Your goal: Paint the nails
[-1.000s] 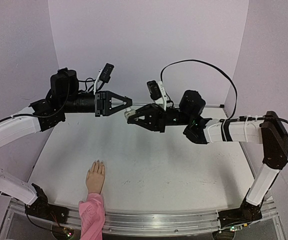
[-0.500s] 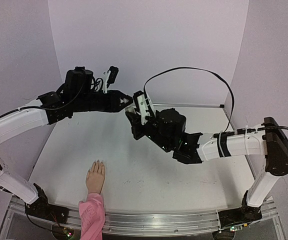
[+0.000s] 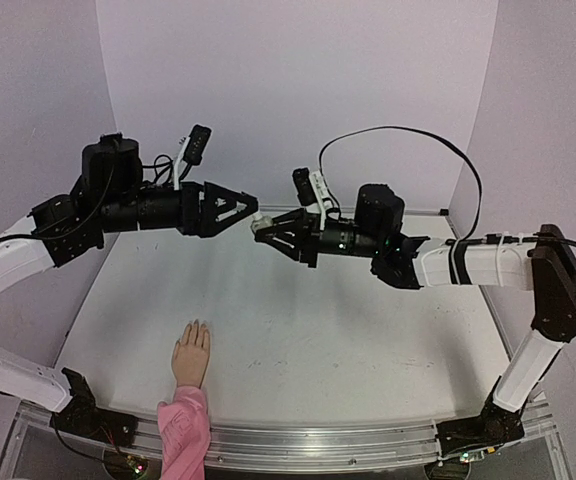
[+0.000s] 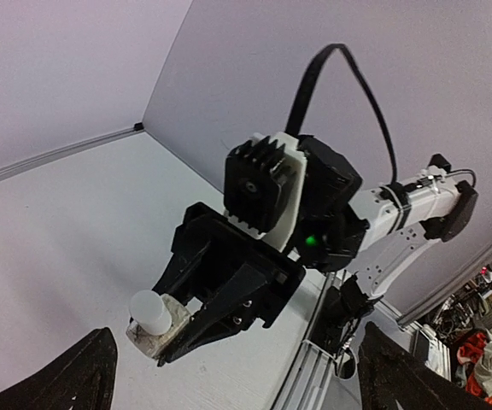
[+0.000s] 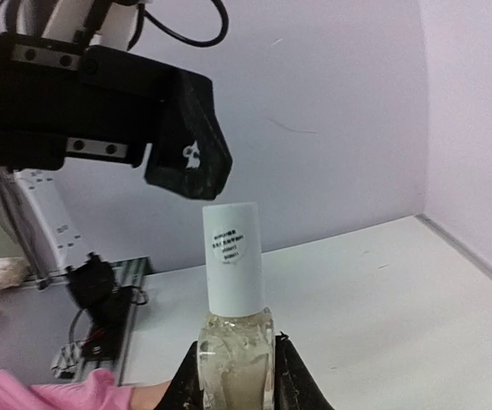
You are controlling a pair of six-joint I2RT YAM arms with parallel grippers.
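The small flesh-coloured mannequin hand (image 3: 191, 355) with a pink sleeve (image 3: 183, 425) lies palm down near the table's front edge. Its nails (image 3: 196, 327) at the fingertips are barely distinguishable. High over the table's back, my right gripper (image 3: 263, 228) (image 5: 236, 380) is shut on a small nail polish bottle (image 5: 233, 282) (image 4: 150, 314) whose white cap is on. My left gripper (image 3: 252, 210) (image 4: 236, 346) is open, its tips just left of the cap and apart from it. In the right wrist view one left finger (image 5: 186, 158) hangs above the cap.
White table (image 3: 368, 340) with purple walls at the back and both sides. An aluminium rail (image 3: 318, 440) runs along the near edge between the arm bases. A black cable (image 3: 398, 130) loops above the right arm.
My left gripper has opened and drawn back left from the bottle's cap. The right arm has swung back right and straightened, still holding the capped bottle. The mannequin hand has not moved.
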